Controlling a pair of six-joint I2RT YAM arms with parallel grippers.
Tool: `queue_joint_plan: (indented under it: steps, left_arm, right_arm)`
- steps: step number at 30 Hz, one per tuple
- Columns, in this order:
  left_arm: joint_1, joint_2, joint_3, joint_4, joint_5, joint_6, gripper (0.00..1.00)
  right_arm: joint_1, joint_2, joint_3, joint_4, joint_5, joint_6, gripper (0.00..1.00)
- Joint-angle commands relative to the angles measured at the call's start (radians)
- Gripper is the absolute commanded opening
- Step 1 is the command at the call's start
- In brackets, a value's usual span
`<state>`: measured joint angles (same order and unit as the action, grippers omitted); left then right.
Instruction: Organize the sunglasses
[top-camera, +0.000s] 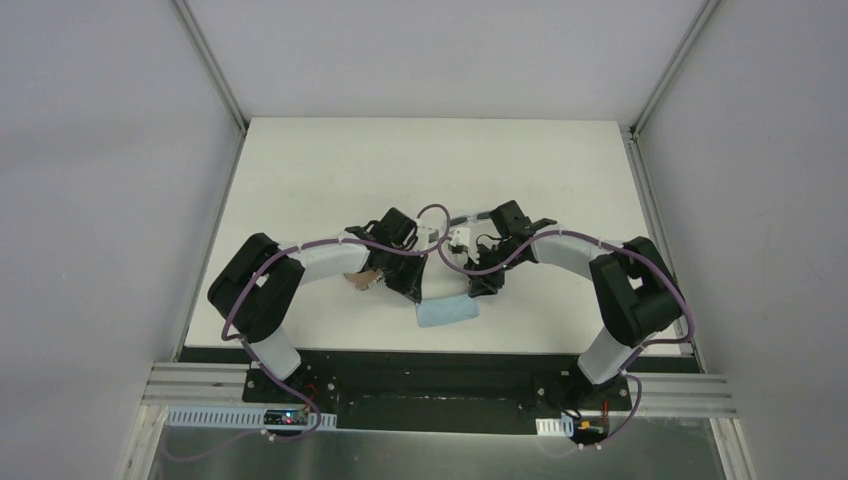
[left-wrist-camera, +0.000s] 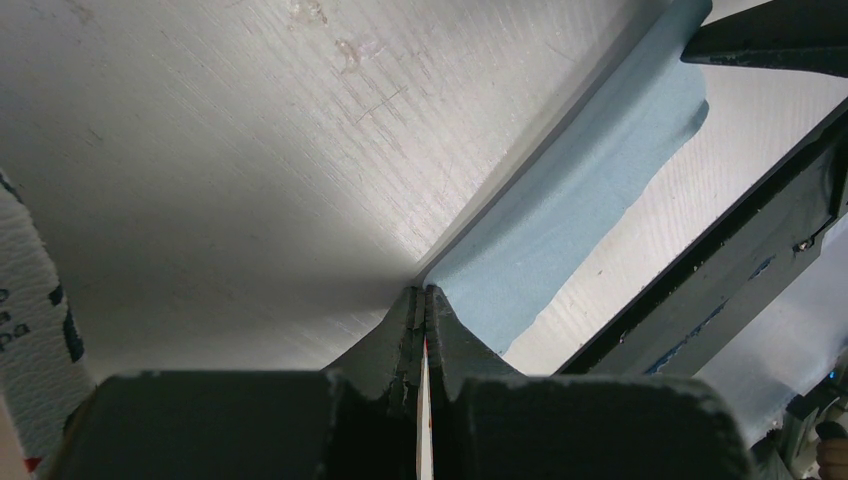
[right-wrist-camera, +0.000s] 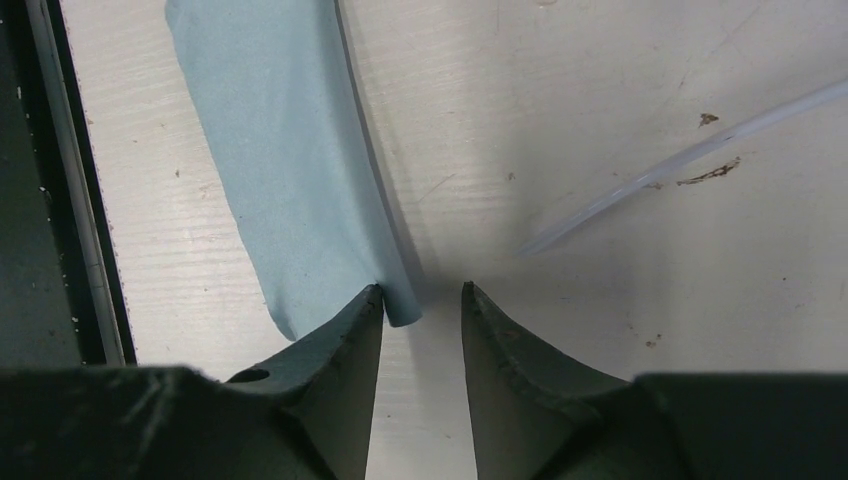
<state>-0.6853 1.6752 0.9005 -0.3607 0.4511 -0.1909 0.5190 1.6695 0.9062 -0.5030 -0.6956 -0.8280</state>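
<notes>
The left claw (left-wrist-camera: 425, 300) is shut tight and seems to pinch an end of the blue cloth (left-wrist-camera: 580, 220), maybe to lift it. The right claw (right-wrist-camera: 422, 300) is open a little way, one tip touching the cloth, ready to grab. The sunglasses (right-wrist-camera: 680, 160) show behind the claws, with dark lenses and a thin pale stick near the right claw, maybe one arm.

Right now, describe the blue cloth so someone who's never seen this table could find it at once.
Take the white table and follow its near edge to about the middle. The cloth lies there, just inside the edge. It is a light blue oblong, the only blue thing on the table.
</notes>
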Motion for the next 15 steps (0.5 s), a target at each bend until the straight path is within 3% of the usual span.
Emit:
queue_joint_plan:
  steps: [1,10,15]
  left_arm:
    - [0.003,-0.006,-0.018,-0.014,-0.02,0.03,0.0]
    - [0.003,-0.015,-0.022,-0.014,-0.031,0.024,0.0]
    - [0.003,-0.029,-0.024,-0.014,-0.035,0.02,0.0]
  right_arm:
    - [0.002,0.018,-0.003,0.033,0.024,0.011,0.35]
    - [0.003,0.014,0.0,0.002,-0.034,-0.011,0.27]
    - [0.002,0.033,0.015,-0.023,-0.036,-0.015,0.16]
